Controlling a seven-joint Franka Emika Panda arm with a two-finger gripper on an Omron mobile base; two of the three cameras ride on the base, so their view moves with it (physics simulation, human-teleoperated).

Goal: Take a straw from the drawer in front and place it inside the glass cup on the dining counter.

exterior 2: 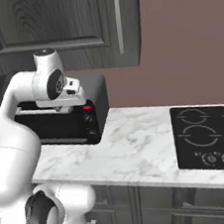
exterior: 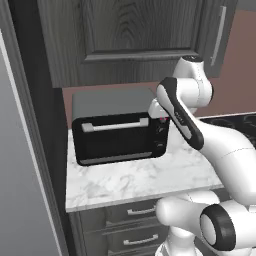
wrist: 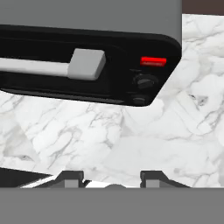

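Observation:
My gripper [wrist: 111, 179] hangs over the small marble worktop [wrist: 131, 140], just in front of the toaster oven [wrist: 87, 65]. Its two dark fingertips [wrist: 70, 177] stand apart with nothing between them, so it is open. From the right base view the hand [exterior 2: 66, 109] points down in front of the oven's right end. Below the worktop's front edge the top dark grey drawer [exterior: 132, 211] with a silver bar handle is shut. The straw, the glass cup and the dining counter are out of view.
The black toaster oven [exterior: 117, 127] stands at the back left of the worktop [exterior: 140, 180]. A black cooktop [exterior 2: 210, 138] lies to the right. Dark upper cabinets [exterior: 130, 35] hang above, and a tall grey panel [exterior: 20, 175] closes the left side. A second drawer [exterior: 140, 241] sits lower.

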